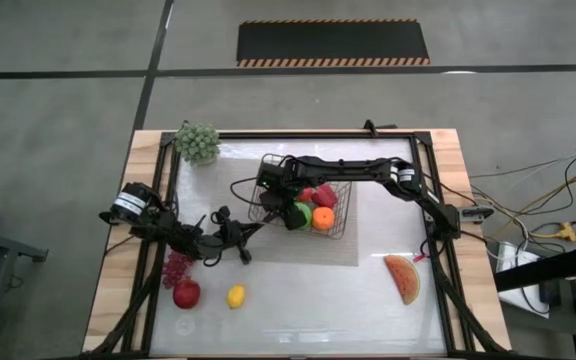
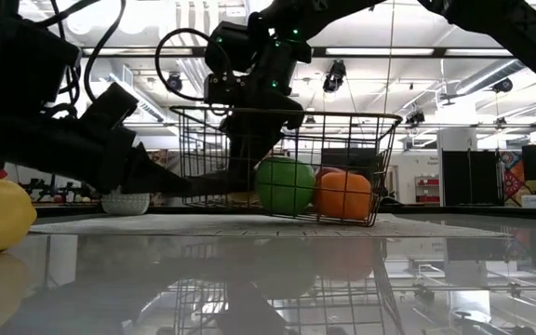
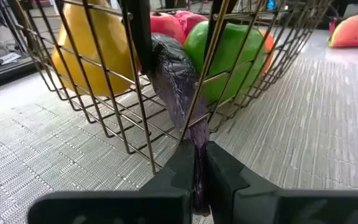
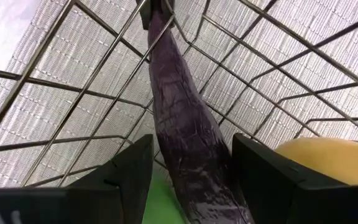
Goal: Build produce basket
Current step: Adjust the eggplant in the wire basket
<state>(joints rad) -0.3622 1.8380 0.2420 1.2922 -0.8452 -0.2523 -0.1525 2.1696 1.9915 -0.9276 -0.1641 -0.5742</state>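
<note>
At the near-left wall of the basket (image 1: 343,195), the left gripper (image 3: 199,163) is closed on the thin end of the purple eggplant (image 3: 176,74), which passes through the wire grid. Inside the basket the right gripper (image 4: 191,180) stands open around the eggplant's thick body, one finger on each side. A yellow pear (image 3: 89,53), green fruit (image 3: 232,46) and orange (image 2: 345,195) crowd beside it. Outside, on the surface (image 1: 318,310), the apple (image 1: 186,293), lemon (image 1: 236,296) and grapes (image 1: 175,267) lie near the front left edge, and the watermelon slice (image 1: 403,278) lies well apart at right.
</note>
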